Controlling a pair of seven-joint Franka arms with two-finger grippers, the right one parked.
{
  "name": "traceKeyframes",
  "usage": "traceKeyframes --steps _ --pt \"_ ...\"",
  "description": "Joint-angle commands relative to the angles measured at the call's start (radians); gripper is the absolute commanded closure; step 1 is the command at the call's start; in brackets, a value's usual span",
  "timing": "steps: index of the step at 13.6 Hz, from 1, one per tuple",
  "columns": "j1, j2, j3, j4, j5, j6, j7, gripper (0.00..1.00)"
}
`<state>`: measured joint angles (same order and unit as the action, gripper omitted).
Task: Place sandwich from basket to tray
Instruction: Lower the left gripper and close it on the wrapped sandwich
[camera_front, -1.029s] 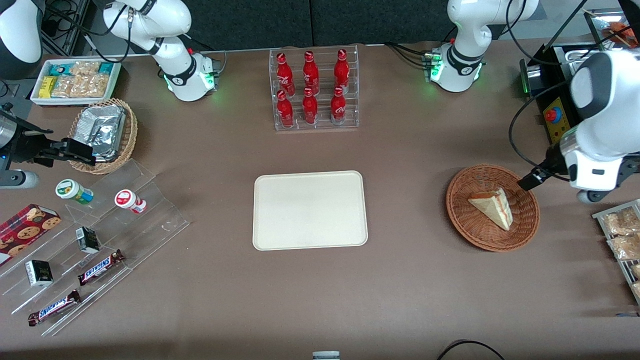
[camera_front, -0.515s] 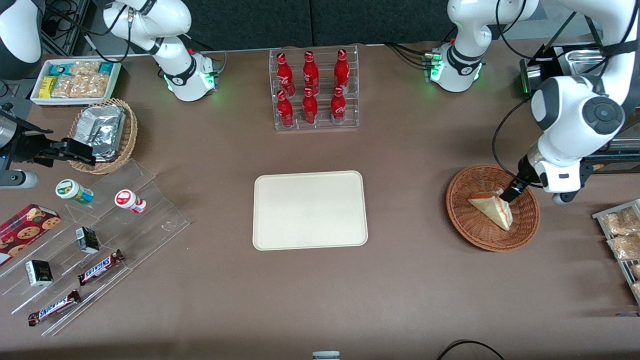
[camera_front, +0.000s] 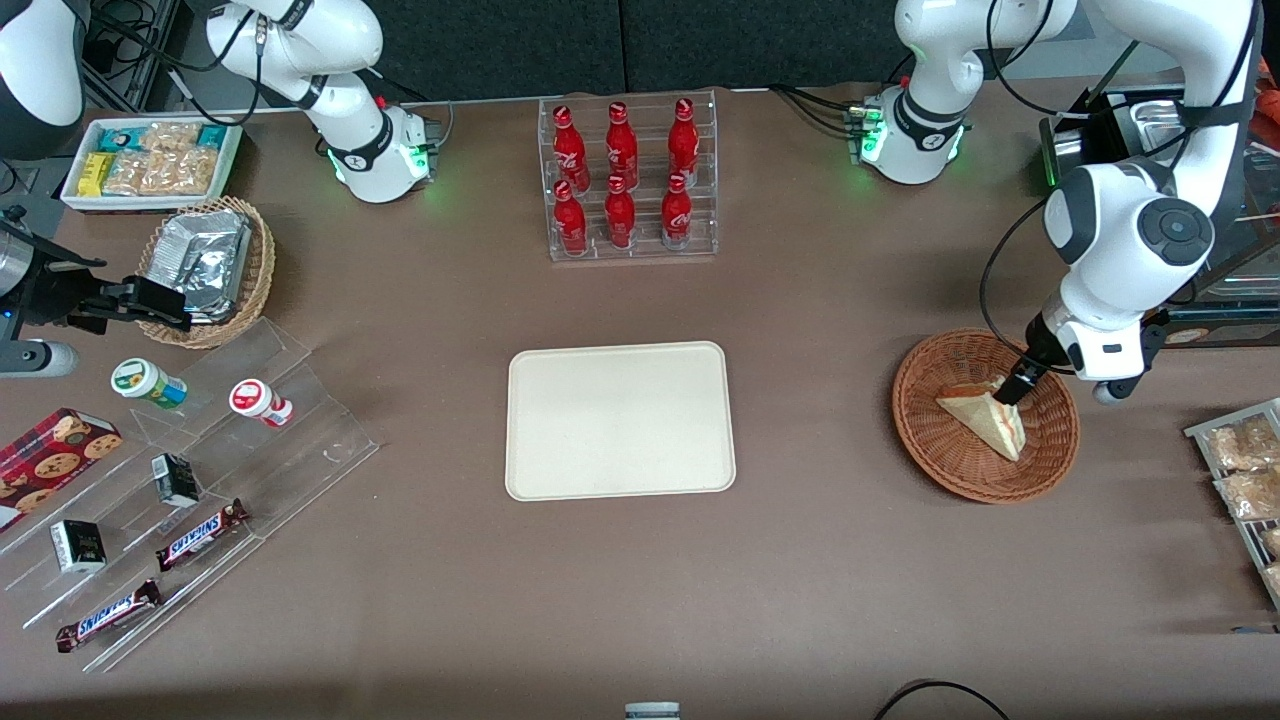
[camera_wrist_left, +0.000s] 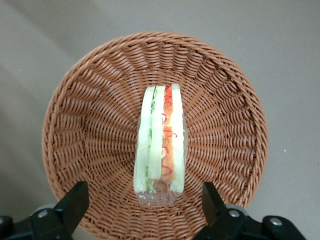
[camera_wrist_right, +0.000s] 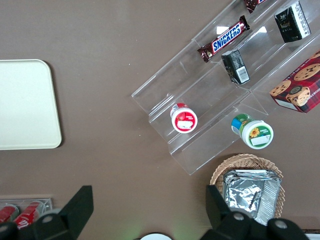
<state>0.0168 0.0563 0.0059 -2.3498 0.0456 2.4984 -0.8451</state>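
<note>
The sandwich (camera_front: 985, 417) (camera_wrist_left: 161, 145), a pale wedge with red, orange and green layers in clear wrap, lies in the reddish-brown wicker basket (camera_front: 925, 440) (camera_wrist_left: 90, 125) toward the working arm's end of the table. My gripper (camera_front: 1010, 388) (camera_wrist_left: 145, 202) hangs well above the basket, over the sandwich's end farther from the front camera. It is open, with both black fingers still well above the sandwich and not touching it. The cream tray (camera_front: 620, 420) (camera_wrist_right: 25, 105) lies flat at the table's middle with nothing on it.
A clear rack of red bottles (camera_front: 626, 180) stands farther from the front camera than the tray. A rack of snack packets (camera_front: 1240, 480) sits beside the basket at the table's edge. A tan basket of foil packets (camera_front: 208, 268) and clear shelves of snacks (camera_front: 190, 500) lie toward the parked arm's end.
My arm has come down over the basket. The gripper moved from higher up to a height still well above the sandwich's end. The sandwich has not moved.
</note>
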Motion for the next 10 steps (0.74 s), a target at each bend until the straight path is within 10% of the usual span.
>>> traceKeyframes --steps 1,10 --pt "0.003 0.028 -0.003 -0.038 0.016 0.095 -0.029 0.0" --pt "-0.005 0.126 -0.004 -0.043 0.016 0.22 -0.037 0.0"
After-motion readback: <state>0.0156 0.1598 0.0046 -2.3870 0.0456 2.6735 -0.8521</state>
